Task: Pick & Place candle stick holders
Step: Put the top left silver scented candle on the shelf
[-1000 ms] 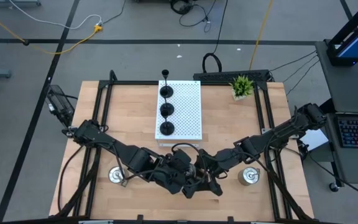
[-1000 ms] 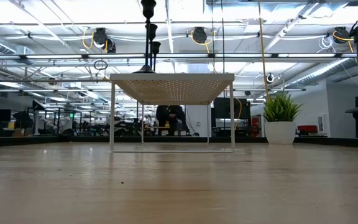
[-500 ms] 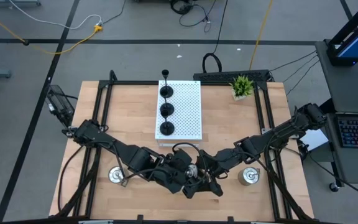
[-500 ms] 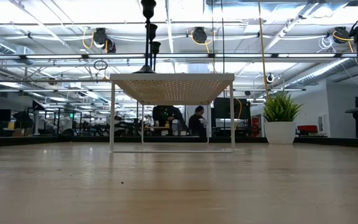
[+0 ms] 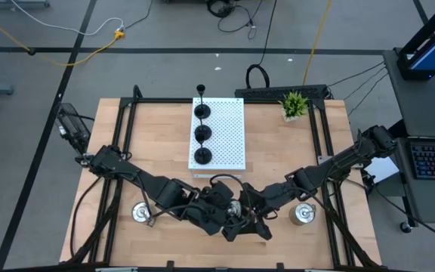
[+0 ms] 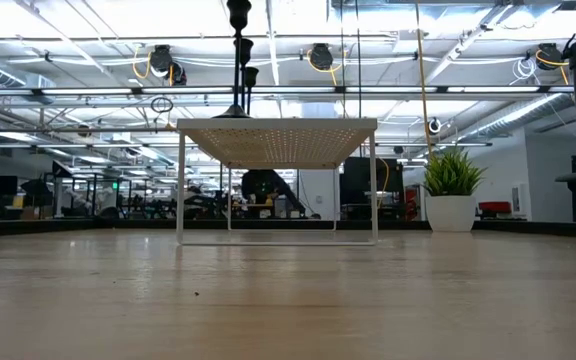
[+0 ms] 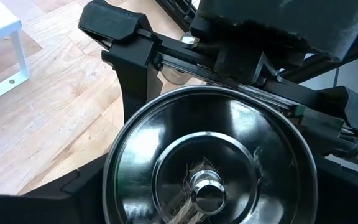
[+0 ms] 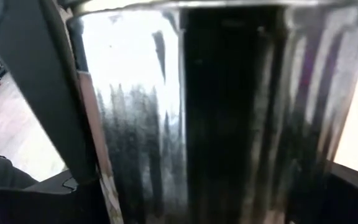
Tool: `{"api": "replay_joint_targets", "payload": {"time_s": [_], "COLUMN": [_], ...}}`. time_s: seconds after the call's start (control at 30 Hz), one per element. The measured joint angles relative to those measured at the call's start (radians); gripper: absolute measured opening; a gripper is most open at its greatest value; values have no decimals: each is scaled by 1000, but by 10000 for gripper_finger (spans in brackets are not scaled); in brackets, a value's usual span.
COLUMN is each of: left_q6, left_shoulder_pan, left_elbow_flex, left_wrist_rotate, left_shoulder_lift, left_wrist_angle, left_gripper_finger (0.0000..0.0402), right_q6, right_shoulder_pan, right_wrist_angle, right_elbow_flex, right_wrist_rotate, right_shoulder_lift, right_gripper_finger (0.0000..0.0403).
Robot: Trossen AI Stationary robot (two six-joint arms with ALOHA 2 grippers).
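Meeting at the counter's (image 5: 157, 151) near edge, both pincers flank one silver holder (image 7: 210, 158): right pincer (image 5: 249, 217) is astride it, grip or not can't be told, left pincer (image 5: 232, 219) stands wide, prob. a handover.

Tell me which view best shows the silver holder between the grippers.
Left wrist view: the silver holder fills it, bowl and centre post clear. Right wrist shows only its shiny side; high view mostly hides it under the arms; low view misses it.

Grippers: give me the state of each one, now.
Left gripper: at the table's front middle, over a silver candle stick holder; open.
Right gripper: fingers astride that same silver holder; whether it grips cannot be told.
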State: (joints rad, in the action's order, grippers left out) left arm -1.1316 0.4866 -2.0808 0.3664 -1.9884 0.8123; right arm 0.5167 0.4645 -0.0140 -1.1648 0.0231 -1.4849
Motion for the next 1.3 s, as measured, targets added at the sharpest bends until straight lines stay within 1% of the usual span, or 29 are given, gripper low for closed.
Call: {"api": "replay_joint_targets", "payload": {"time_s": [0.07, 0.17, 0.23, 0.3, 0.43, 0.63, 0.7, 0.83, 1.1, 1.3], "left_q6": [0, 0, 8, 15, 19, 21, 22, 35, 104, 143], "left_shoulder_pan": [2, 7, 10, 15, 26, 37, 38, 39, 39, 41], "left_elbow_flex": [0, 0, 0, 0, 0, -1, -1, -1, -2, -2], "left_wrist_rotate": [0, -2, -2, 2, 1, 25, 29, 44, 95, 137], "left_shoulder_lift": [0, 0, 0, 0, 0, 4, 5, 15, 54, 90], "left_wrist_angle": [1, -5, -5, -7, -4, -6, -8, -6, -12, -21], "left_gripper_finger": [384, 361, 353, 357, 390, 363, 367, 393, 365, 375], "right_q6": [0, 1, 0, 0, 11, 19, 22, 43, 62, 68], "right_shoulder_pan": [4, 14, 21, 28, 35, 49, 56, 73, 101, 108], "right_wrist_angle": [-9, -11, -9, -7, -16, -17, -15, -29, -43, -38], "right_elbow_flex": [1, 1, 1, 1, 1, 1, 1, 1, 2, 2], "right_wrist_rotate": [3, 3, -1, -5, 6, 2, -2, 0, 0, -22], "right_shoulder_lift": [0, -1, -1, -1, -1, 2, 3, 3, 2, 2], "right_gripper_finger": [349, 349, 349, 349, 349, 349, 348, 348, 348, 348]}}
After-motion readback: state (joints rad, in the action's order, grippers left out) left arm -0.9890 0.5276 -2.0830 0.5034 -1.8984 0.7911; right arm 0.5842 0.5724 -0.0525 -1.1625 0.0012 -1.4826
